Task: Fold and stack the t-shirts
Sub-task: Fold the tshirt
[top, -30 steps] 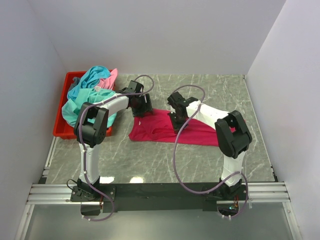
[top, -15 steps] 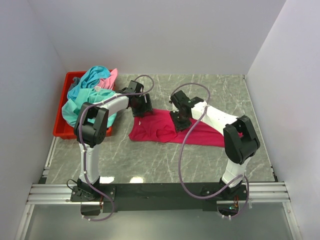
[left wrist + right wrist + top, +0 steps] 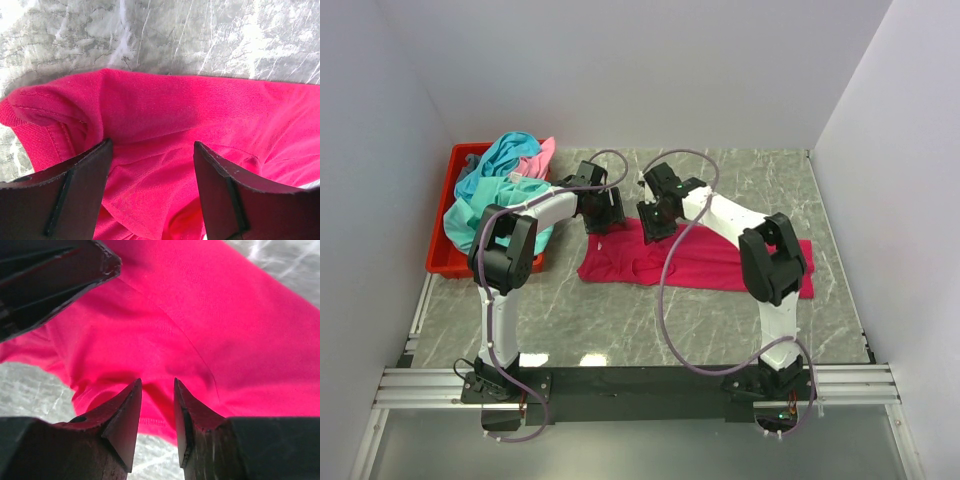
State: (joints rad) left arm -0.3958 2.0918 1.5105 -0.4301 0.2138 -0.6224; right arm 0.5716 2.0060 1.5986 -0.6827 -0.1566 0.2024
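Left wrist: t-shirt [image 3: 170, 115] beneath fingers [image 3: 75, 192]

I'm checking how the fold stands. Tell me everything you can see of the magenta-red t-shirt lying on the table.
The magenta-red t-shirt is soft plain cloth, lying rumpled on the grey marbled table, stretched left to right. A stitched hem shows near the left gripper. That gripper and the right gripper hang over the shirt's far edge, jaws apart, nothing pinched; contact is unclear.
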